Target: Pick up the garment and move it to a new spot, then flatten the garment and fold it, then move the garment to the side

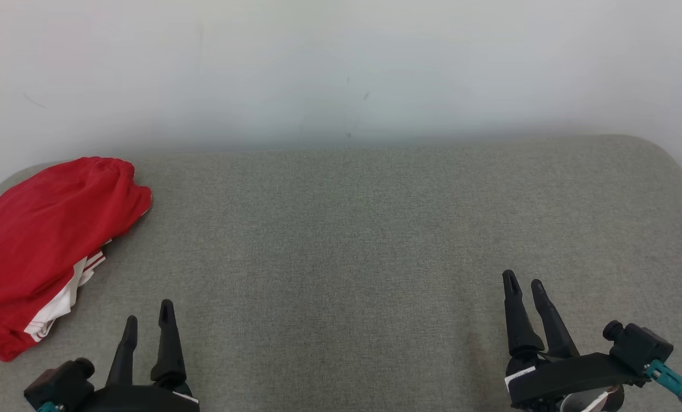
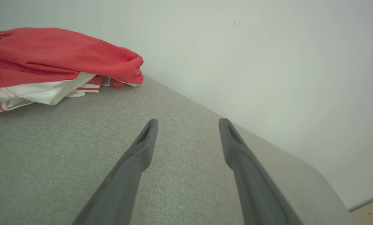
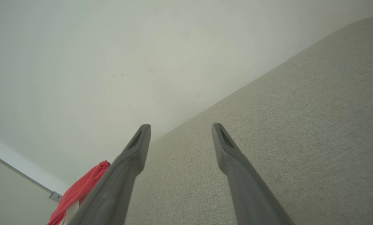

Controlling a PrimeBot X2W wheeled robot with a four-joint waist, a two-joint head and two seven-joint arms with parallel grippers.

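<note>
The red garment (image 1: 43,246) lies rumpled at the left edge of the surface (image 1: 347,257); my left tool (image 1: 148,313) and right tool (image 1: 523,279) both gape empty. I judge every step remains.

Garment (image 1: 43,240) lies at the tabletop's (image 1: 347,240) left end, wall (image 1: 341,68) behind. Left gripper (image 1: 148,312) stands near it at the front. Right gripper (image 1: 523,279) is well apart, front right.

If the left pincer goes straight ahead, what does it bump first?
The left pincer would probably reach the white wall, passing over the grey cushion. The red garment lies off to its left. Depth is unclear.
</note>
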